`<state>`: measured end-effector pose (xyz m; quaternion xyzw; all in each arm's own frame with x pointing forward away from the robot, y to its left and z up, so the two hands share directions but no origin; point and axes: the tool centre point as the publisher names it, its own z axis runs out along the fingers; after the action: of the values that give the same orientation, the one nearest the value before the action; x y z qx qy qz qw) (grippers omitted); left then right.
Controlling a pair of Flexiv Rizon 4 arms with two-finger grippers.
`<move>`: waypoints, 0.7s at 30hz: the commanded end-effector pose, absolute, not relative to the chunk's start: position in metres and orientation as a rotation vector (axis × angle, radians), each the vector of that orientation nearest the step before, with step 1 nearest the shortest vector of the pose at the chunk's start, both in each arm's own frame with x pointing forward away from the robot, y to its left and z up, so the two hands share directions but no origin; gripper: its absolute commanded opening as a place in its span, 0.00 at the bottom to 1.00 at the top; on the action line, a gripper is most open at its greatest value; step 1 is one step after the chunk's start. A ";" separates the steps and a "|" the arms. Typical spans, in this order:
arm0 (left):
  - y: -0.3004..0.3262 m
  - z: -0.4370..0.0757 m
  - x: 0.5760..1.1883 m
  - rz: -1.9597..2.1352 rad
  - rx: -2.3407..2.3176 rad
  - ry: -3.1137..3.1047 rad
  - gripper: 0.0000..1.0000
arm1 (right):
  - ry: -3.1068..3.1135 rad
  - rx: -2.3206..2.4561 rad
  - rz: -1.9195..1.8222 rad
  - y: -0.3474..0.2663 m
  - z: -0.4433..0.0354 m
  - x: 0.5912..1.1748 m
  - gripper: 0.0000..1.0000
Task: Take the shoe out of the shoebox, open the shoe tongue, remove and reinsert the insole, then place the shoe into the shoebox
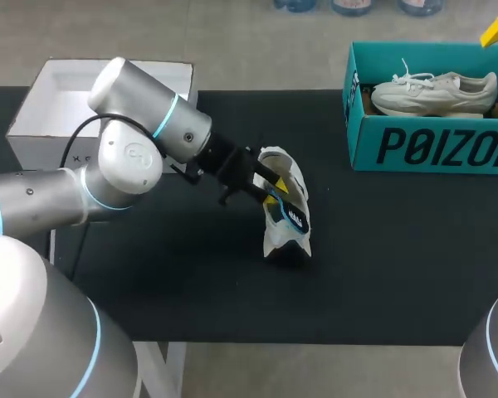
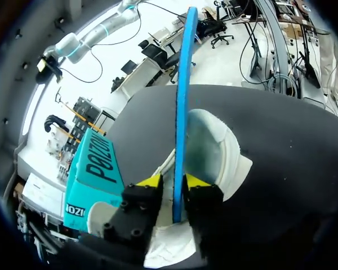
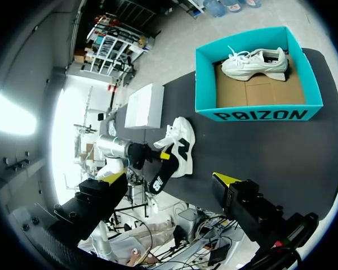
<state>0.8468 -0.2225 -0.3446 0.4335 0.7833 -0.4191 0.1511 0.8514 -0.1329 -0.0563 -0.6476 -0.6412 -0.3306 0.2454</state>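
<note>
Pinching the insole (image 2: 180, 101), left jaws appear mid-removal from the shoe (image 2: 214, 152) just ahead; right jaws gape empty; next, reinsert toe-first.

Left arm out and clamped, right gripper spread wide.

My left arm (image 1: 124, 166) comes in from my left with its elbow bent and its wrist angled out and slightly down toward the middle of the table. The left gripper (image 2: 174, 183) has both yellow tips pressed on opposite faces of a thin blue-edged insole (image 2: 180, 112), which stands on edge between them and runs out ahead of the fingers. My right gripper (image 3: 170, 177) hangs high above the table with its jaws spread far apart and nothing between them. Of my right arm (image 1: 491, 348), the head view shows only a grey segment at my near right and the gripper's yellow-tipped fingers at the far right edge.
</note>
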 end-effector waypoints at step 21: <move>-0.220 -0.349 0.828 -1.210 1.331 2.335 0.00 | -1.751 -1.767 -0.896 -0.133 -0.056 0.853 1.00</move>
<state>0.8155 -0.2140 -0.3437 0.4464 0.7871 -0.4111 0.1101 0.8513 -0.1329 -0.0567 -0.6474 -0.6411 -0.3309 0.2455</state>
